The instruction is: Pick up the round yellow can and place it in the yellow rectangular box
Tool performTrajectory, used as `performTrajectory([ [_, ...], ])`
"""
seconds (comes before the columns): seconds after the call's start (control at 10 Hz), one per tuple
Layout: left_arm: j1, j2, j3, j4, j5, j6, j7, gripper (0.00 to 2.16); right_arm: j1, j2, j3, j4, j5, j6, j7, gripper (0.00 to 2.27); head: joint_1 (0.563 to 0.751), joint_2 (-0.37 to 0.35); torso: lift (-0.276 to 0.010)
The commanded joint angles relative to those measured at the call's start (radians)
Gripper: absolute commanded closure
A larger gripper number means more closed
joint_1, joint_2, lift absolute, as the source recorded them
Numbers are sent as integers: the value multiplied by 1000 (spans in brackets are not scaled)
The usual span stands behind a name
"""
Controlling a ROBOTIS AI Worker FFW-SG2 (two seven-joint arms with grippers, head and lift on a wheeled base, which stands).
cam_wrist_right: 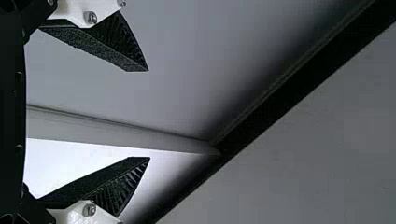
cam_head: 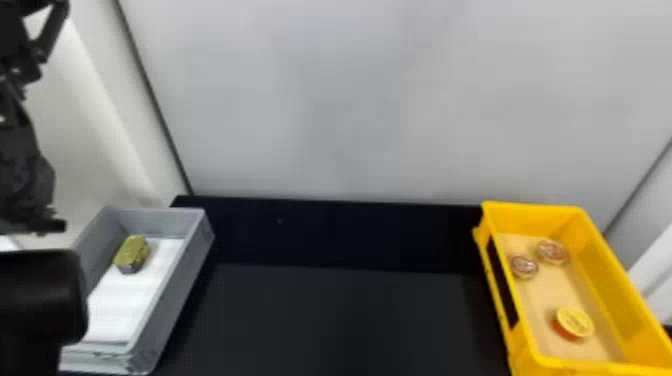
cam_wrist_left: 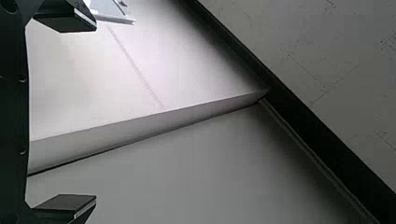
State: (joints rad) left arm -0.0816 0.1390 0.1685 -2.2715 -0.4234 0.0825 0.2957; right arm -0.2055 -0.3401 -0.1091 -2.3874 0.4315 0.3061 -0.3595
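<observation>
- Round yellow can (cam_head: 575,322) sits lid-up in the yellow rectangular box (cam_head: 606,280), near end, apart from two round tins (cam_head: 524,267); placement looks done.
- Grey box (cam_head: 176,300) opposite, squarish tin (cam_head: 132,252) inside; probably the pick-up side.
- Left arm (cam_head: 22,170) raised by the grey box, still moving slowly.
- Left end effector (cam_wrist_left: 95,112), right end effector (cam_wrist_right: 149,114): fingers spread, nothing between.

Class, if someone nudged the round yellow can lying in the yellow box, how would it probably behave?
The round yellow can would probably slide rather than tip, since it looks low and wide with its round face up. It would likely be stiff, judging by its crisp round outline. Turned onto its curved side, it might roll.
</observation>
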Motion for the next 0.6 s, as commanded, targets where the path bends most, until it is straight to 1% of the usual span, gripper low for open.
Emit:
performTrajectory([
  [0.0, 28, 4, 22, -14, -12, 10, -9, -2, -57, -48, 49, 1, 20, -15, 8, 127, 663, 54, -10],
  [0.2, 39, 1, 23, -14, -12, 10, -10, -2, -64, -48, 80, 1, 55, -25, 25, 127, 663, 54, -10],
  [0.5, 40, -1, 19, -5, -12, 10, -10, -2, -58, -48, 80, 1, 60, -22, 24, 127, 663, 54, -10],
])
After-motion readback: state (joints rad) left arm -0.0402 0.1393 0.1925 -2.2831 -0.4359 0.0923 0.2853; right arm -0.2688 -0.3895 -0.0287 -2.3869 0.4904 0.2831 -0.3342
